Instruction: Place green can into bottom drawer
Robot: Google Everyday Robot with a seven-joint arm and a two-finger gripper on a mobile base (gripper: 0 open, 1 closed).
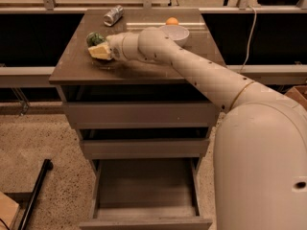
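The green can [94,38] sits on the left part of the cabinet top [144,67], partly hidden by my gripper. My gripper [100,51] is around the can, one finger on each side, on the end of the white arm that reaches in from the lower right. The bottom drawer [144,188] is pulled open below, and its flat floor shows nothing in it. The two shallower drawers above it are shut.
A plain silver can [113,15] lies at the back of the top. A white bowl [175,33] and an orange ball [171,21] stand at the back right. A black pole [36,195] and a wooden box [6,213] are on the floor at the left.
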